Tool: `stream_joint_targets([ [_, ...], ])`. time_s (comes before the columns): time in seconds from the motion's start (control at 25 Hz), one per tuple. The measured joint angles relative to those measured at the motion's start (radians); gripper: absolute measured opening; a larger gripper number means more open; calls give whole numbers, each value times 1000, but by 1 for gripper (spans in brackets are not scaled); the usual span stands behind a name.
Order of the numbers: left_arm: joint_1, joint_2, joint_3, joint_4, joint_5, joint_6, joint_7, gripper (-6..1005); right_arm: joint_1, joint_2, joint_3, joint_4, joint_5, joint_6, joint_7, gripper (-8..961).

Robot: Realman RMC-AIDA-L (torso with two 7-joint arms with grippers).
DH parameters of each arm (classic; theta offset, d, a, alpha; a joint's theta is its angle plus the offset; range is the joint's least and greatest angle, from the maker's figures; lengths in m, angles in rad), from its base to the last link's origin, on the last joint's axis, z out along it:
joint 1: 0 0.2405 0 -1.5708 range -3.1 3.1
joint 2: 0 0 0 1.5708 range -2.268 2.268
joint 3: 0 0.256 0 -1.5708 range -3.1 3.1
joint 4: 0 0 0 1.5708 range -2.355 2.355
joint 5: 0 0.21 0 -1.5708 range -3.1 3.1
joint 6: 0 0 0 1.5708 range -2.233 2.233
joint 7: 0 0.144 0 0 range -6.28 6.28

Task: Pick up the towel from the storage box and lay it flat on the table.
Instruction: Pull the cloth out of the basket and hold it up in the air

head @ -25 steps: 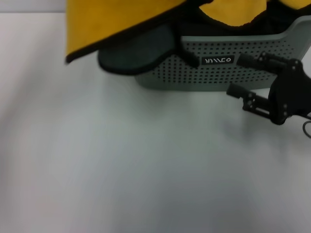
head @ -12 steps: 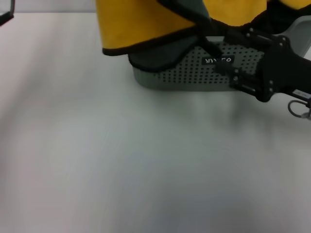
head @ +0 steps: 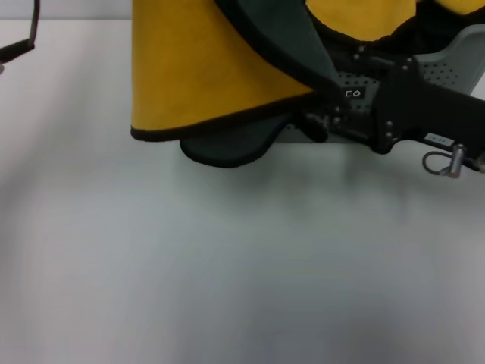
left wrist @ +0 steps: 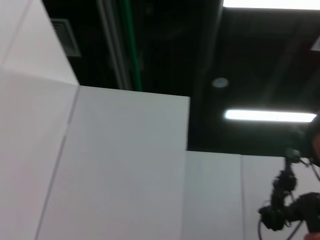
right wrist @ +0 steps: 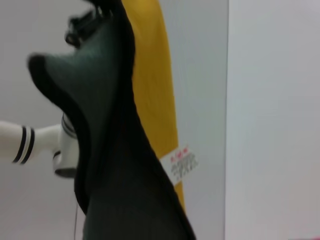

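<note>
The towel (head: 204,68) hangs from above the head view, yellow side toward me, its dark grey-green side (head: 227,144) curling out below, low over the table (head: 227,265). In the right wrist view the towel (right wrist: 110,150) covers the left and middle of the picture close up, with its white tag (right wrist: 182,162). At its top a black gripper (right wrist: 87,22), my left one, pinches it. My right gripper (head: 326,102) is open at the towel's black-edged side, in front of the storage box (head: 455,64), with the box's label (head: 352,93) showing between its fingers.
More yellow-and-black cloth (head: 364,19) is bunched in the box behind the towel. A thin black part (head: 23,42) shows at the far left edge. A white arm with black stripes (right wrist: 25,142) shows beyond the towel. The left wrist view shows walls, ceiling and a black robot arm at the lower right.
The right gripper moved left from beside the box to the towel's edge. The hanging towel swung and now hangs lower, covering more of the box.
</note>
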Motion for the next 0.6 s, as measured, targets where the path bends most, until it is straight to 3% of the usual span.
stream_joint_targets([
  [0.6,-1,0,-7,-39,3,9,40,14,7,0,-69,17,8,0,25,555],
])
